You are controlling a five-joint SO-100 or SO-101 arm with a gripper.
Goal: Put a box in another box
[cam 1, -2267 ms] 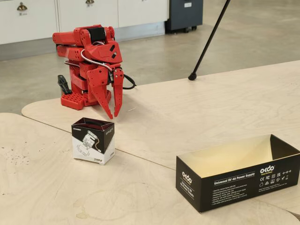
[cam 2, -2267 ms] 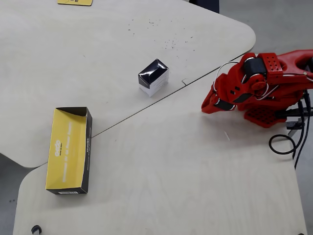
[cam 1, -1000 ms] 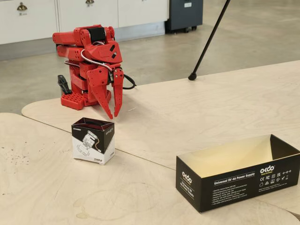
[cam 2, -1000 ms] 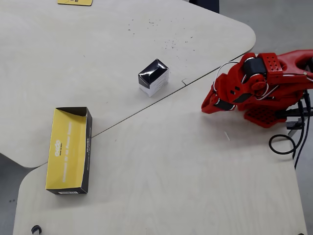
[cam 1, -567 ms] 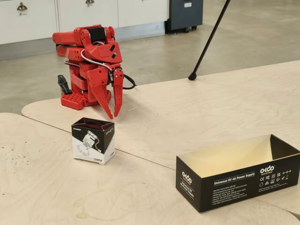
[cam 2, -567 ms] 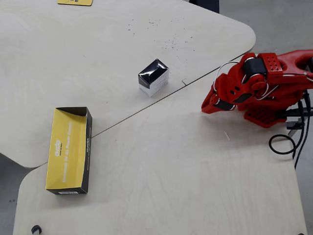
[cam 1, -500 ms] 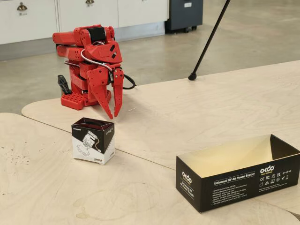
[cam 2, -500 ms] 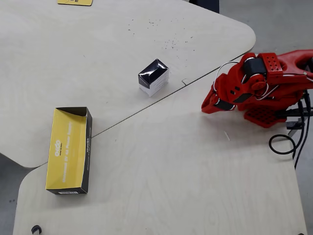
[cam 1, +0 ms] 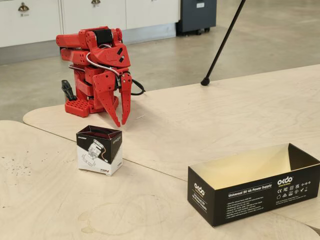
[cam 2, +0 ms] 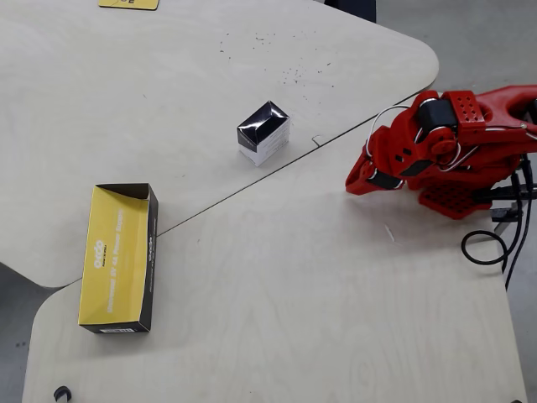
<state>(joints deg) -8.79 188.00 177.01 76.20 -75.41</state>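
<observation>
The small white-and-black box (cam 1: pixel 99 150) stands upright on the light wooden table, with its glossy black top (cam 2: pixel 264 126) showing in the overhead view. The long black OKdo box (cam 1: pixel 255 192) lies open-topped near the front right of the fixed view; its tan inside (cam 2: pixel 113 256) is empty. My red gripper (cam 1: pixel 121 123) hangs from the folded arm, fingertips down just above the table and close together, with nothing between them. It is behind the small box and well apart from it. In the overhead view the gripper (cam 2: pixel 354 187) sits to the right of the small box.
A seam between two tabletops (cam 2: pixel 252 189) runs diagonally between the small box and the arm, and under the long box. A black tripod leg (cam 1: pixel 222 42) stands on the table at its back edge. A black cable (cam 2: pixel 487 248) loops beside the arm's base. A yellow tag (cam 2: pixel 127 3) lies at the far table edge.
</observation>
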